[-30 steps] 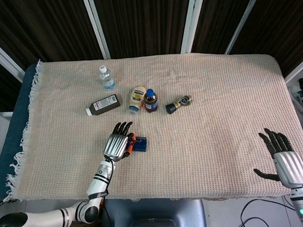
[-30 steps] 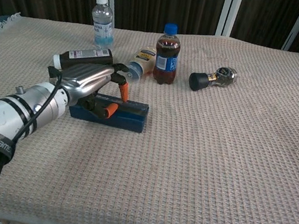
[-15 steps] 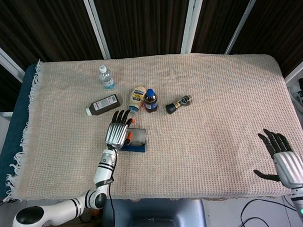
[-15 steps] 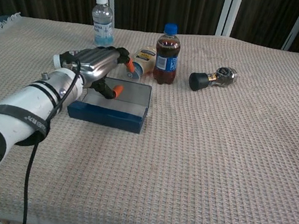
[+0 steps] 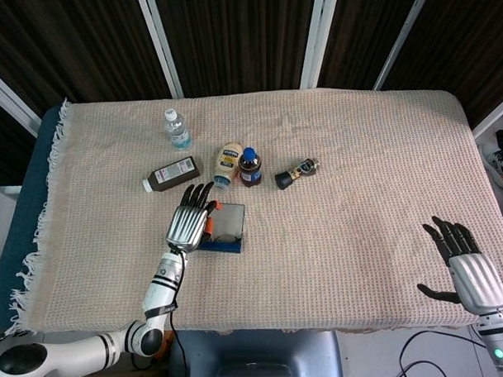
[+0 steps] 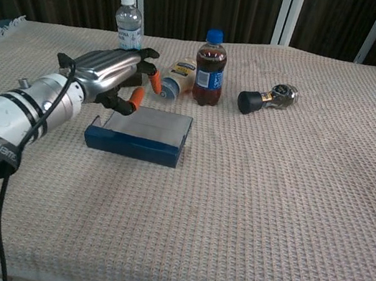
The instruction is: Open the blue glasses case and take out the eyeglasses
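The rectangular blue glasses case (image 6: 139,134), just in front of the dark cola bottle (image 6: 211,60), lies open, while the left hand (image 6: 108,77), fingers spread and empty, hovers over its left end, eyeglasses not yet removed.

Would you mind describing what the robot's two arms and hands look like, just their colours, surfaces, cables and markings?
The left hand has a ribbed silver metal back, black fingers and orange pads on the fingertips. Its forearm is glossy white with black bands, one bearing white lettering, and a black cable runs along it. The right hand shows the same silver back and black fingers on a white wrist with a small green light.
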You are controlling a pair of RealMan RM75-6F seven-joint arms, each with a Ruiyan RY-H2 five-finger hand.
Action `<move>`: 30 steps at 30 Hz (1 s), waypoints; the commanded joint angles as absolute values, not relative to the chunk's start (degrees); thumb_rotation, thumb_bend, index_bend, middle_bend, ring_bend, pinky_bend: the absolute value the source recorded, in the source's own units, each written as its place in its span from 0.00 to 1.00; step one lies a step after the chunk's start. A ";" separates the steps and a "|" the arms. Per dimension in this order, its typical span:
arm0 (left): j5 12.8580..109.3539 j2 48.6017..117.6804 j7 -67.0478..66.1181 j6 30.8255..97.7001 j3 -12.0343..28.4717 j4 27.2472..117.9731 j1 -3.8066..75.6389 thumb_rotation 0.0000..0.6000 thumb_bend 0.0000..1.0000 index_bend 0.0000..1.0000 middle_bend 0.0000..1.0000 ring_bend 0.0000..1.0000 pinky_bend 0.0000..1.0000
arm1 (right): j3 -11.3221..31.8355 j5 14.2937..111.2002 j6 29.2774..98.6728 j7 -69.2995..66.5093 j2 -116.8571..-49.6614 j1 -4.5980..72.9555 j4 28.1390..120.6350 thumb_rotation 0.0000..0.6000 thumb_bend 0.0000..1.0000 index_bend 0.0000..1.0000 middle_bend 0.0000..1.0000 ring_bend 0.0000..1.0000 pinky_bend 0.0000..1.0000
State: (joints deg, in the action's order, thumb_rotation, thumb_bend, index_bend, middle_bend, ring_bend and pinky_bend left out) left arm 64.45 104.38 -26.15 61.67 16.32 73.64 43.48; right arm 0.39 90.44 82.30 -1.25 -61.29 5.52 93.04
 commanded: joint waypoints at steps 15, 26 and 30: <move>62.91 96.07 -29.37 62.02 8.24 80.01 37.23 1.00 0.70 0.39 0.00 0.00 0.00 | -0.07 90.92 81.71 0.27 -61.87 5.84 93.39 1.00 0.19 0.00 0.00 0.00 0.00; 68.06 91.67 -28.98 64.25 2.97 84.11 33.90 1.00 0.76 0.45 0.00 0.00 0.00 | -0.18 91.10 81.89 0.51 -61.99 5.80 93.40 1.00 0.19 0.00 0.00 0.00 0.00; 69.62 88.64 -29.45 64.55 0.52 87.81 32.45 1.00 0.78 0.46 0.00 0.00 0.00 | -0.22 91.11 81.85 0.65 -62.02 5.81 93.48 1.00 0.19 0.00 0.00 0.00 0.00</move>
State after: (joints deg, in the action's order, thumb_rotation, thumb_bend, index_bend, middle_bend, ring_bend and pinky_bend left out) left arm 68.75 90.02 -29.23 64.32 1.71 86.21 33.27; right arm -0.22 91.11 81.85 0.65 -62.01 5.81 93.47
